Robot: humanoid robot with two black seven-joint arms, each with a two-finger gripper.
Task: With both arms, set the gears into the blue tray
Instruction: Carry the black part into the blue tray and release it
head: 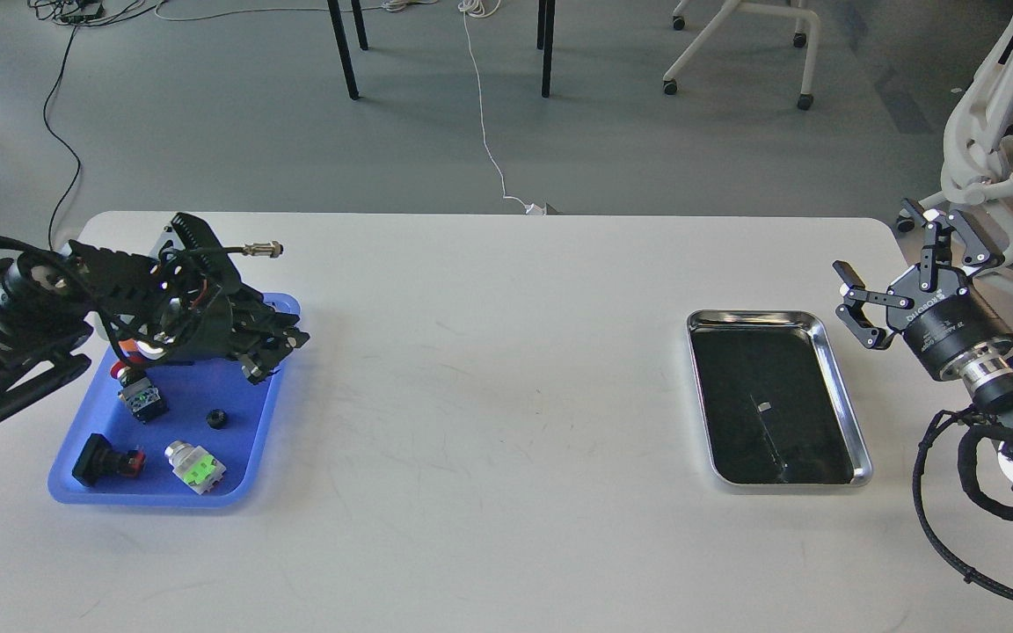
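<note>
The blue tray (247, 457) lies at the table's left. One small black gear (218, 418) rests on its floor, near the middle. My left gripper (275, 354) hangs over the tray's far right corner, just above and to the right of that gear. Its dark fingers are nearly closed, but I cannot tell whether it holds anything. Far right, beyond the steel tray, my right gripper (885, 255) is held up with its fingers spread wide and nothing between them.
In the blue tray lie a black-and-red push-button (106, 462), a green-and-silver button (194, 464) and another button (142, 400). A shiny steel tray (775, 396) lies at the right. A white office chair (999, 158) stands beyond the table's right corner.
</note>
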